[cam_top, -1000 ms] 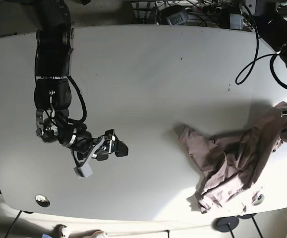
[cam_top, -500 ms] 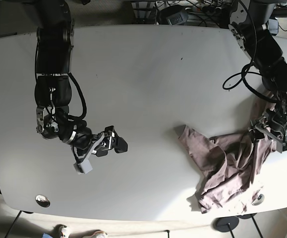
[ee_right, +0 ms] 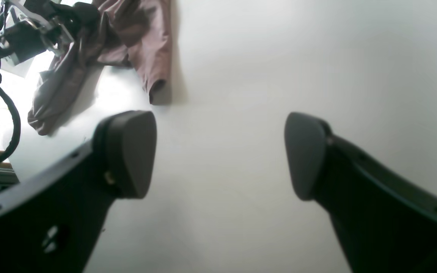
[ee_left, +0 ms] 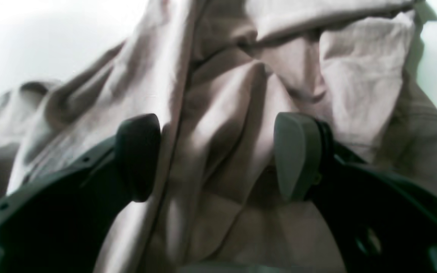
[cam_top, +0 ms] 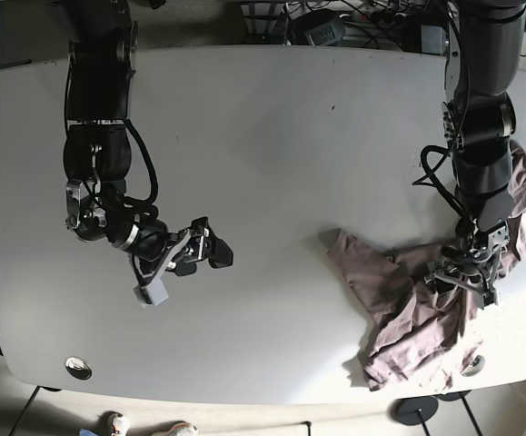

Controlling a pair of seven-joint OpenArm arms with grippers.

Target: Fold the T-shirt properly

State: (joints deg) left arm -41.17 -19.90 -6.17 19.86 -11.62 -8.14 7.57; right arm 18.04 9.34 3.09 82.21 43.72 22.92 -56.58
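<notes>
A: Shirt [cam_top: 426, 300] location?

B: Crumpled heap of dusty pink cloth on the right near part of the white tabletop [cam_top: 272, 136]. One end points left toward the centre. Another part rises up along the right edge, beside the left arm.

A: Left tool [cam_top: 465, 273] condition?

B: Positioned directly over the heap. In the left wrist view its two dark fingers [ee_left: 139, 155] are spread wide, with folds of cloth between and below them. The fingers are not pinching the cloth. Whether they touch it cannot be told.

A: Right tool [cam_top: 210, 257] condition?

B: Positioned over bare tabletop on the left side, well apart from the shirt. In the right wrist view its fingers [ee_right: 125, 151] are spread wide with nothing between them. The shirt appears at the far upper left of that view.

A: Other items?

B: Black cables [cam_top: 344, 23] lie beyond the far edge of the tabletop.
</notes>
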